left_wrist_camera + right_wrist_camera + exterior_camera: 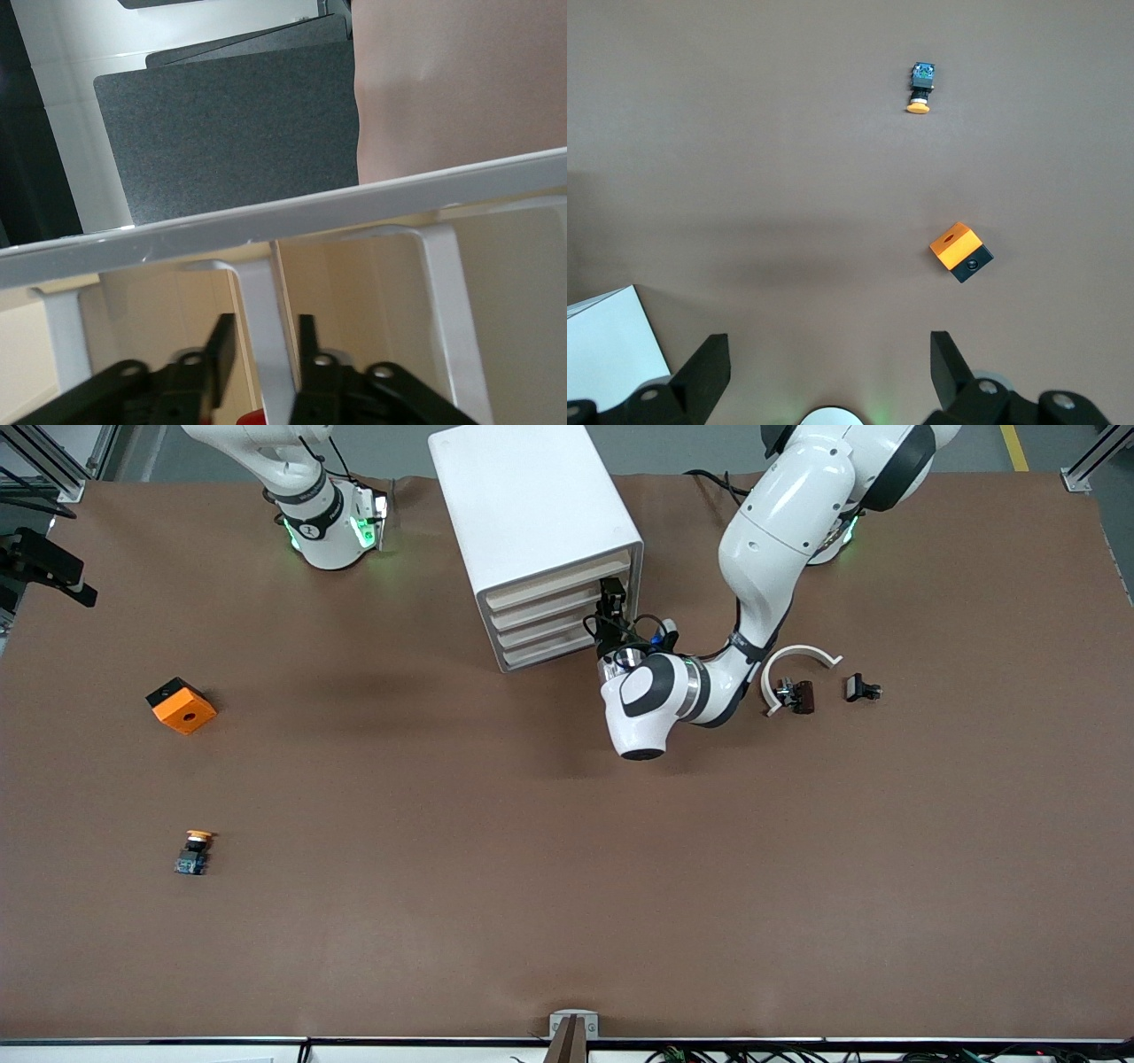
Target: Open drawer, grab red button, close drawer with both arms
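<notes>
Left end effector at cabinet front, fingers narrowly apart around drawer handle. Right end effector spread wide, waiting above surface. Button not visible.

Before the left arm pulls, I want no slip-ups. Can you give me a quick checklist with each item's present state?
1. Left end effector at the white boxy cabinet's cream-fronted drawer: ok.
2. Its grip on the white handle bar: not ok.
3. Drawer shut, not yet pulled: ok.
4. Right end effector open, waiting over the brown table: ok.
5. Red-capped push button in sight: not ok.
</notes>
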